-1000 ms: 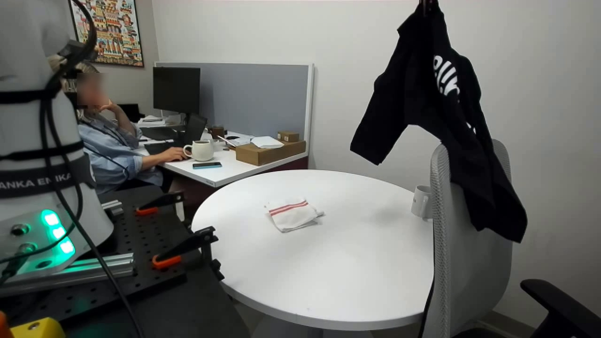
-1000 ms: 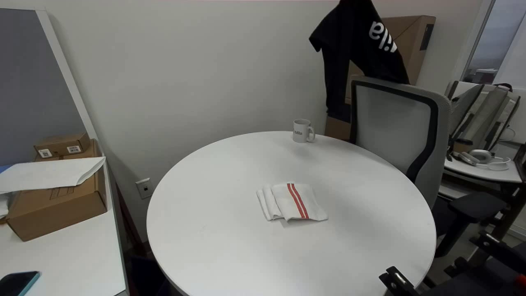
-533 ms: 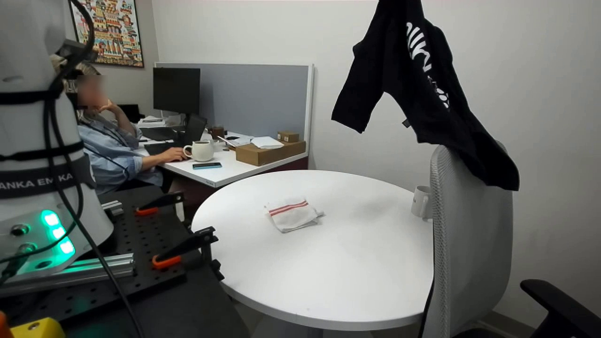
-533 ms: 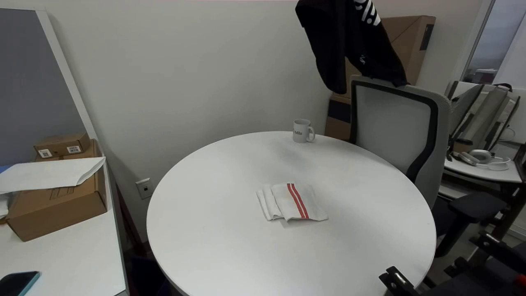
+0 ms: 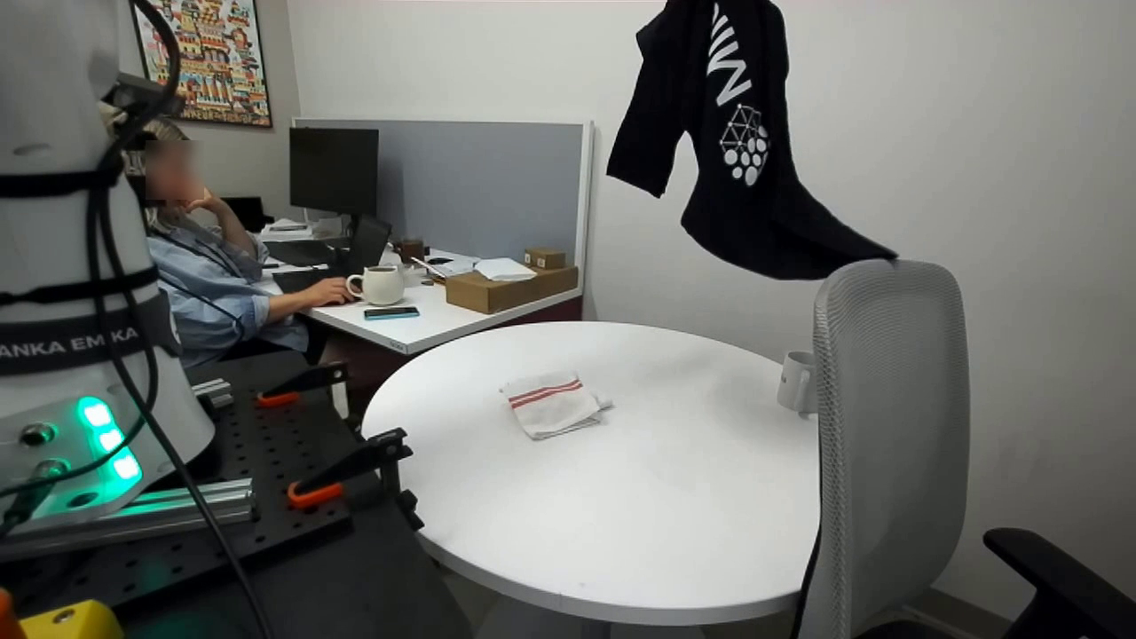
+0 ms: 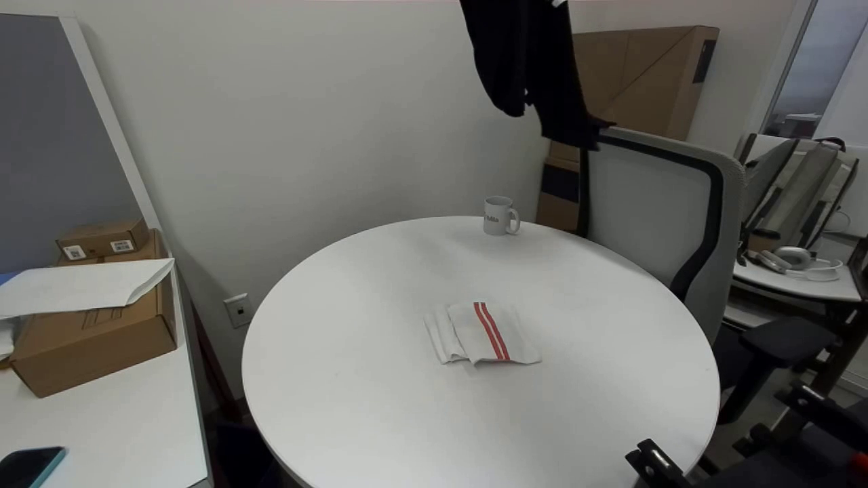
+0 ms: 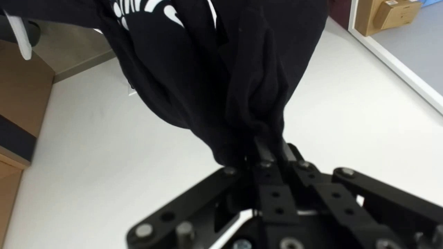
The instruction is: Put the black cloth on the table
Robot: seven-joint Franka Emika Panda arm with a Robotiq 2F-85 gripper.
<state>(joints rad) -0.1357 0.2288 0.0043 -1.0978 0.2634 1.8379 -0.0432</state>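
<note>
The black cloth (image 5: 741,204) with white printed markings hangs in the air above the right side of the table. A trailing corner reaches the top edge of the grey chair in an exterior view. The cloth also shows, cut off by the top edge, in an exterior view (image 6: 519,61). In the wrist view my gripper (image 7: 276,150) is shut on a bunched part of the black cloth (image 7: 193,69). The gripper is above the frame in both exterior views. The round white table (image 5: 692,506) stands below the cloth, and it also shows in an exterior view (image 6: 380,407).
A folded white towel with red stripes (image 5: 552,406) lies on the table. A white mug (image 6: 498,217) stands near its far edge. The grey chair (image 5: 896,426) is close to the table's side. A desk (image 5: 417,330) with boxes and a seated person (image 5: 209,275) are behind.
The black cloth has moved left in both exterior views and risen. Its lower part has slid off the chair back, leaving only a corner at the chair's top edge.
</note>
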